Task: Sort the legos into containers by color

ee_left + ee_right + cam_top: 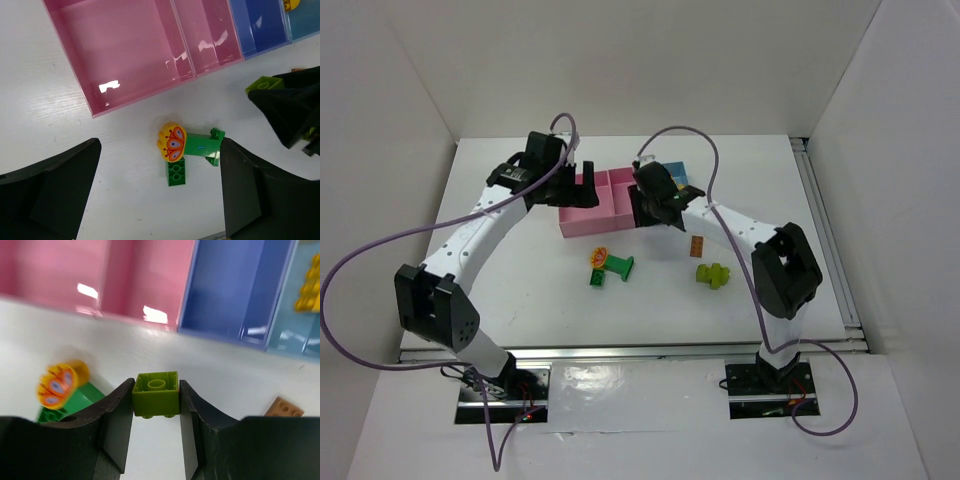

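My right gripper (155, 401) is shut on a lime green lego (155, 393), both fingers pressed against its sides, just in front of the containers. The containers are a wide pink bin (120, 50), a narrow pink bin (205, 35), a blue-purple bin (235, 285) and a light blue bin (295, 330) that holds a yellow lego (309, 290). My left gripper (160, 200) hangs open high over a yellow flower piece (172, 142), a green brick (202, 148) and a dark green brick (176, 172). In the top view the left gripper (578, 188) is over the wide pink bin's left end.
An orange-brown brick (697, 246) and a lime green cluster (713, 273) lie on the white table right of the green pieces. The right gripper (290, 110) with its lime brick (265, 84) shows at the right edge of the left wrist view.
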